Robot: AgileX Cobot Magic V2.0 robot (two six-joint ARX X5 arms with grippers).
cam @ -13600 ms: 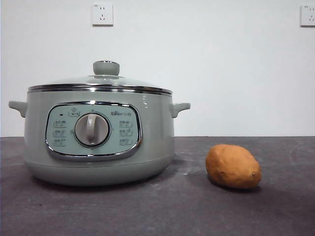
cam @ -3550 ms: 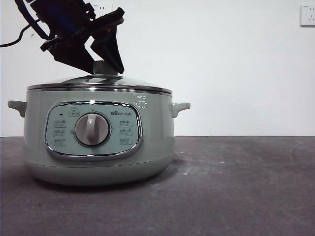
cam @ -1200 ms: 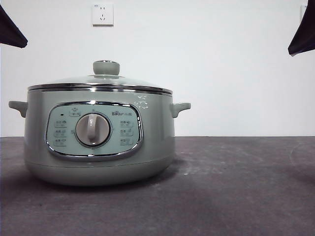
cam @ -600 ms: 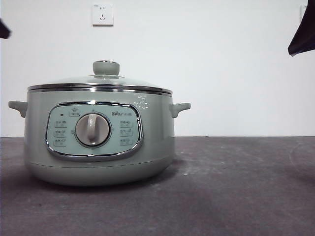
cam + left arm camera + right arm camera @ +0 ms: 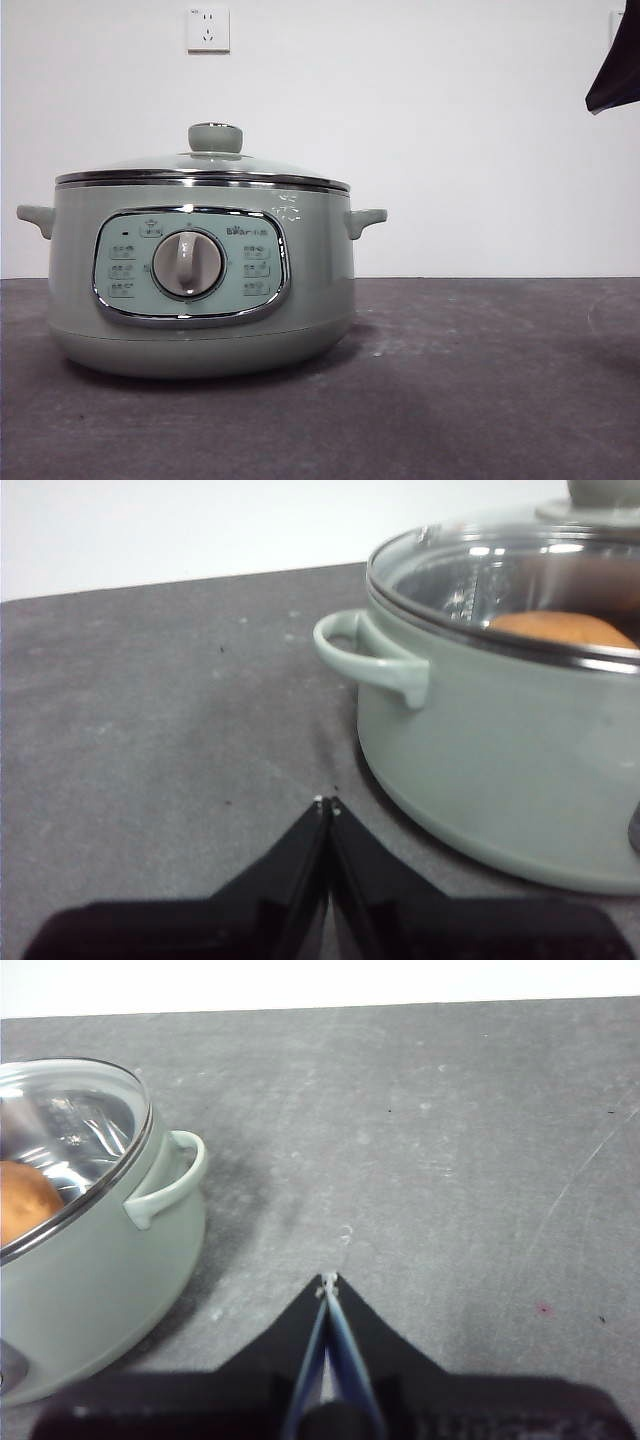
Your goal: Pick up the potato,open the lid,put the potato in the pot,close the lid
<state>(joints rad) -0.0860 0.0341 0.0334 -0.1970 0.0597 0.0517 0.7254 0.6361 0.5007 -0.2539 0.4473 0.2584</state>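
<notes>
- My left claw point(image 5: 327, 805) is pinched shut on nothing, hanging low over the worktop point(image 5: 150, 700) just beside the pot point(image 5: 500, 760), near one of its side handles point(image 5: 375, 660).
- My right claw point(image 5: 327, 1282) is also closed and empty, on the pot's opposite side, apart from the other handle point(image 5: 165, 1175).
- Seconds ago a claw stood on the knob point(image 5: 215, 137); now it has gone from there, and only a dark tip point(image 5: 615, 70) shows high to the pot's right.
- The lid point(image 5: 200, 170) sits level on the pot's rim.
- The potato point(image 5: 565, 630) lies inside the pot, seen orange through the glass.
- I judge every step done; nothing seems left but to stay clear.
</notes>
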